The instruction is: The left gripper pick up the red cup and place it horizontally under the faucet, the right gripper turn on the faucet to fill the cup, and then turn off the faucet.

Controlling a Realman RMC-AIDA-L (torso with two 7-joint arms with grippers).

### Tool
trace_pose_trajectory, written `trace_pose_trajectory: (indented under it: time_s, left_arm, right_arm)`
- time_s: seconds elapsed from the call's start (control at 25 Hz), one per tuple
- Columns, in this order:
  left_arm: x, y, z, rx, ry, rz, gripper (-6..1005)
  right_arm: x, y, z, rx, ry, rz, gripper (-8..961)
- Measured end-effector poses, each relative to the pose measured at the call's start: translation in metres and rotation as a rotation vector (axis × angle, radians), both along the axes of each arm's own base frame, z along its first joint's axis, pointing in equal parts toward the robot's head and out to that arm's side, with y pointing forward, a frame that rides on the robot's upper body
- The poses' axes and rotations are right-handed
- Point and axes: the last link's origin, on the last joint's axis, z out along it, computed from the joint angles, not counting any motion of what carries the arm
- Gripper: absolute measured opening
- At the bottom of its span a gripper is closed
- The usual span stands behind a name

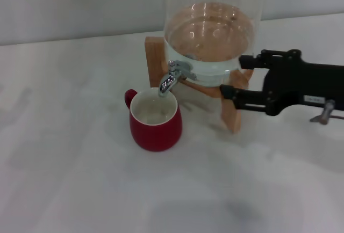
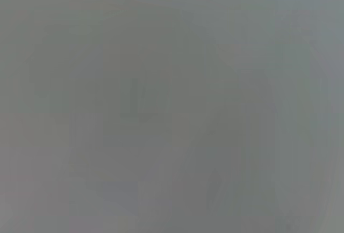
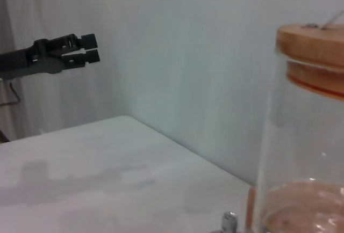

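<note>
Nearest to me, the red cup stands upright on the white tabletop, its mouth directly beneath the faucet spout of the glass dispenser jar on its wooden stand. I judge the faucet stiff, small and slick chrome, best taken by its lever; the cup looks heavy ceramic, fragile. My right gripper hovers at three o'clock from the faucet, near but not touching, jaws apart, one above the other. My left gripper hangs raised and far off, seen only from my right wrist, jaws wide open and empty.
</note>
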Motion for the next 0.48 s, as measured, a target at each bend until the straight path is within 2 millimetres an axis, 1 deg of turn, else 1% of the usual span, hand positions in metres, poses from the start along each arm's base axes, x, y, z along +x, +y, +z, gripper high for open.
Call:
trace_pose_trajectory:
  time_s: [0.24, 0.36, 0.48]
  left_arm:
    - [0.000, 0.002, 0.000, 0.002, 0.002, 0.006, 879]
    - [0.000, 0.002, 0.000, 0.003, 0.004, 0.006, 879]
    - [0.000, 0.002, 0.000, 0.003, 0.005, 0.005, 879]
  right_arm:
    - [-0.019, -0.001, -0.030, -0.018, -0.040, 0.012, 722]
    - [-0.021, 0.000, -0.035, -0.013, -0.038, 0.008, 722]
    - [-0.018, 0.004, -0.038, 0.000, -0.025, -0.011, 722]
